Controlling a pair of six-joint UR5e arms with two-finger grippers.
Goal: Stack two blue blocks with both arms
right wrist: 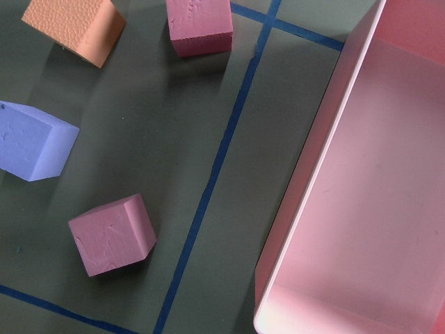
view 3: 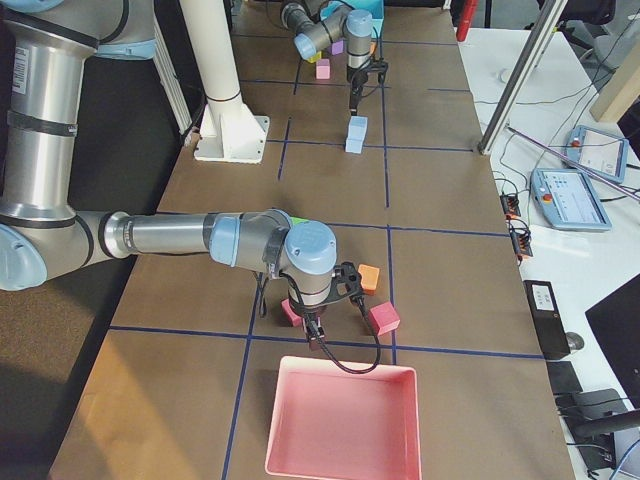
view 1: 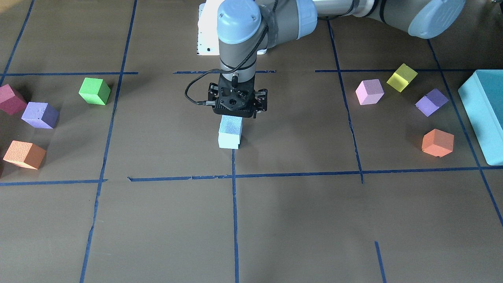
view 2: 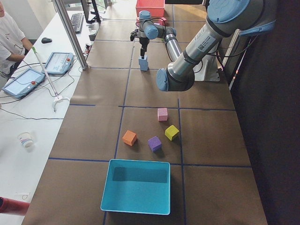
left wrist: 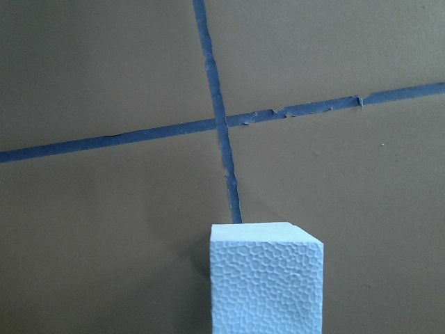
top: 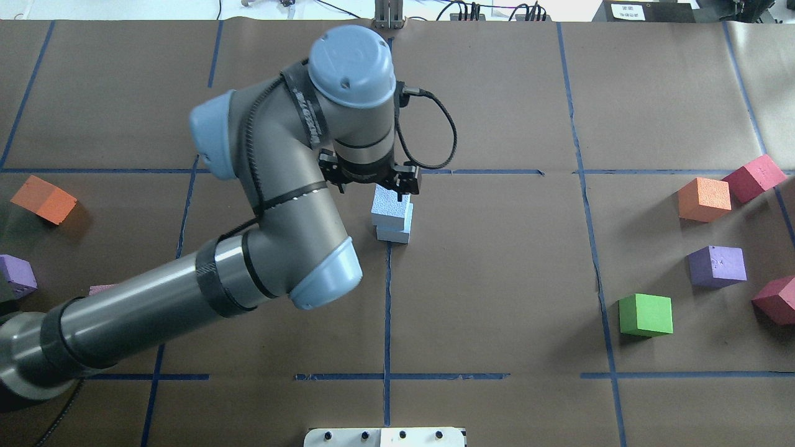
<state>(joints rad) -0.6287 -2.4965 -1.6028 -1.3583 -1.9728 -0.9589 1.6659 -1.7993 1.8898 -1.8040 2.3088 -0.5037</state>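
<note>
Two pale blue blocks stand stacked at the table's centre, the upper block (view 1: 231, 125) on the lower block (view 1: 229, 140), slightly offset. The stack also shows in the overhead view (top: 391, 209) and at the bottom of the left wrist view (left wrist: 268, 278). My left gripper (view 1: 237, 112) hangs straight over the stack, just above the upper block, with its jaws spread and holding nothing. My right gripper (view 3: 318, 333) shows only in the exterior right view, high over cubes beside a pink tray. I cannot tell whether it is open or shut.
Green (view 1: 94, 91), purple (view 1: 40, 115), orange (view 1: 24, 154) and maroon (view 1: 11, 99) cubes lie on the robot's right side. Pink (view 1: 369, 91), yellow (view 1: 401, 77), purple (view 1: 431, 102) and orange (view 1: 437, 142) cubes and a teal box (view 1: 485, 110) lie on its left. A pink tray (right wrist: 327, 160) lies near the right gripper.
</note>
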